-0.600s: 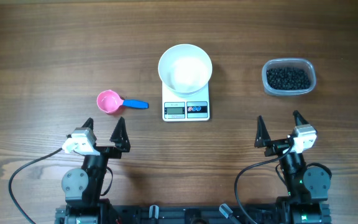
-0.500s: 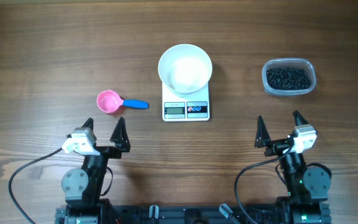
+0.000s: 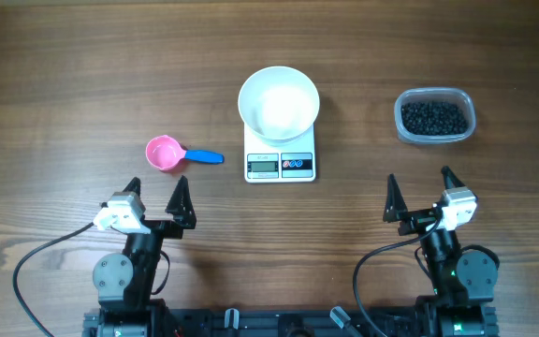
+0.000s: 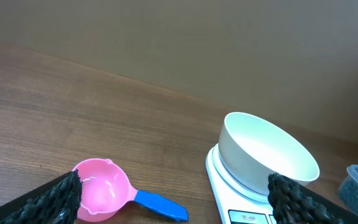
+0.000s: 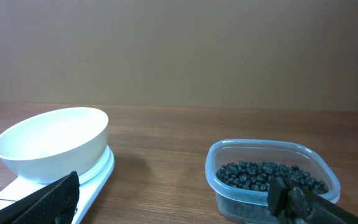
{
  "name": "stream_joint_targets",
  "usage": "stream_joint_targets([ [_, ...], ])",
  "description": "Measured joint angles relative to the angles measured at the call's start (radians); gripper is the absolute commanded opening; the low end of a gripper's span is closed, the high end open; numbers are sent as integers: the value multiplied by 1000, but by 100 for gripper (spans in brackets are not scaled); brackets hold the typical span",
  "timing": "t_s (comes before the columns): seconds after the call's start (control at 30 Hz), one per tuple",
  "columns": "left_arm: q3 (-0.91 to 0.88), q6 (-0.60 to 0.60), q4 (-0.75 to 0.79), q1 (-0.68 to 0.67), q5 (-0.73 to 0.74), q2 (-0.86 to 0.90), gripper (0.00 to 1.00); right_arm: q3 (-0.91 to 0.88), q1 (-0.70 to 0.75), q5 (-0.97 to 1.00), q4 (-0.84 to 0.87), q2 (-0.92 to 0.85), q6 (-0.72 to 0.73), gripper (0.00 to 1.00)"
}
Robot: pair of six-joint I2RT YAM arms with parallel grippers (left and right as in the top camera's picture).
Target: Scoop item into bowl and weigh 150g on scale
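Brown wood-grain table (image 3: 64, 75), seen from overhead. Small pink scoop (image 3: 165, 153) w/ blue handle lies at approx. 9 o'clock from centre, cup facing up, handle pointing to 3 o'clock. Clear open-topped plastic tub (image 3: 435, 140), rounded corners, sits btwn 2 and 3 o'clock, well apart from scoop. Plain beige wall (image 4: 229, 43) behind table in wrist views.

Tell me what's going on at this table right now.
Nothing is being handled yet. The left hand and right hand are open and empty at the near edge of the table. The bowl sits empty on the scale. The scoop lies to its left, and the beads are in the tub on the right. No scooping has begun.
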State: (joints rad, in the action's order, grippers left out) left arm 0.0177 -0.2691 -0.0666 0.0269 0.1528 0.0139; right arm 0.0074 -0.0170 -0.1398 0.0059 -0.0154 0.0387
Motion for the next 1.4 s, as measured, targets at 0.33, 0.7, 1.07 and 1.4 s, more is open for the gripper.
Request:
stream_joint_targets([
  [0.33, 0, 0, 0, 0, 0, 0, 100, 0, 0, 0, 0, 0, 0, 100],
  [0.7, 0, 0, 0, 0, 0, 0, 100, 0, 0, 0, 0, 0, 0, 100],
  [1.07, 0, 0, -2, 0, 0, 0, 100, 0, 0, 0, 0, 0, 0, 100],
  [1.4, 97, 0, -178, 0, -60, 14, 100, 0, 0, 0, 0, 0, 0, 100],
])
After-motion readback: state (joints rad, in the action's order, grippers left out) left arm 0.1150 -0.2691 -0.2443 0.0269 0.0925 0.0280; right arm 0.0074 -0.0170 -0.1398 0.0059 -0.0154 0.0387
